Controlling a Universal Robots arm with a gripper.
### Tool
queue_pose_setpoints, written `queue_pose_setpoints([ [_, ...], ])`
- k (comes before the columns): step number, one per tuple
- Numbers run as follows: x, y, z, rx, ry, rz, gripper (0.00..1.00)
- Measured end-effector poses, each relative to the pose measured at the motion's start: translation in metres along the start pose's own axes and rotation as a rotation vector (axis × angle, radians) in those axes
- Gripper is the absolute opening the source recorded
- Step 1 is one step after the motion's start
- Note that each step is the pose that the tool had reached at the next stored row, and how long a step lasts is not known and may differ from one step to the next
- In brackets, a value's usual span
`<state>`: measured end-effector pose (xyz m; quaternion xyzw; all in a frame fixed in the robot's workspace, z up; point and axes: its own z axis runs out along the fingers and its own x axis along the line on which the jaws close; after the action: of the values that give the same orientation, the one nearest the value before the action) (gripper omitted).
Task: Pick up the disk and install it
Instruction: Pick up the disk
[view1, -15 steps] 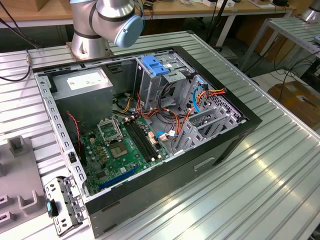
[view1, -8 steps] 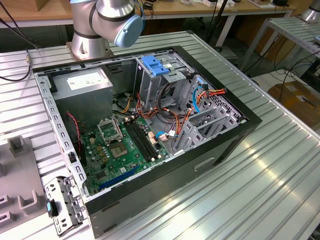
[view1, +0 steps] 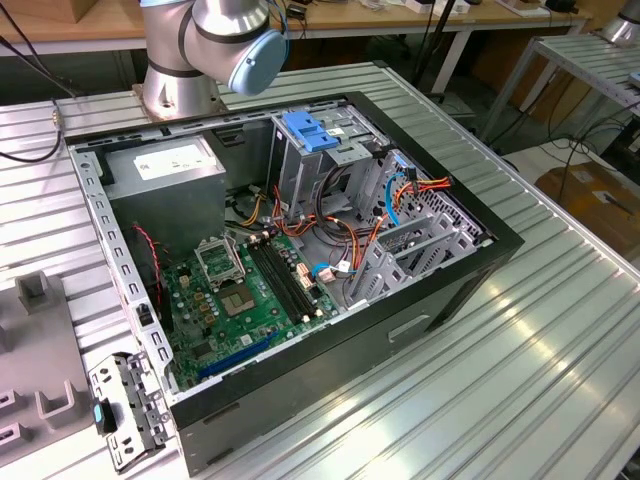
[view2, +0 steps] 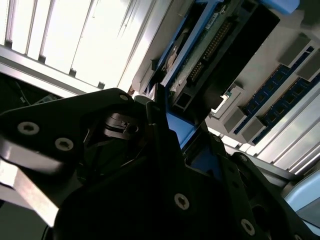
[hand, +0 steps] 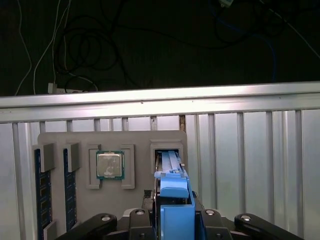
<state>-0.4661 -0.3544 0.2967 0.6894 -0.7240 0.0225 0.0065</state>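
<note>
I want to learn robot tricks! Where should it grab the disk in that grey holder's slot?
I'd grab the disk by its blue-railed end sticking out of the grey holder, pinching across its thin width. Come straight at the slot's open face, where the gripper sits: the disk stands on edge and slot walls cover the rest.

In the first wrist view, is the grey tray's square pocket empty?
No, a metal-topped processor chip sits in that pocket of the grey tray.
</note>
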Motion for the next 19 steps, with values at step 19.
queue_pose_setpoints([
  [19, 0.0004, -0.0002, -0.0084, 0.0001, 0.0019, 0.000, 0.37],
])
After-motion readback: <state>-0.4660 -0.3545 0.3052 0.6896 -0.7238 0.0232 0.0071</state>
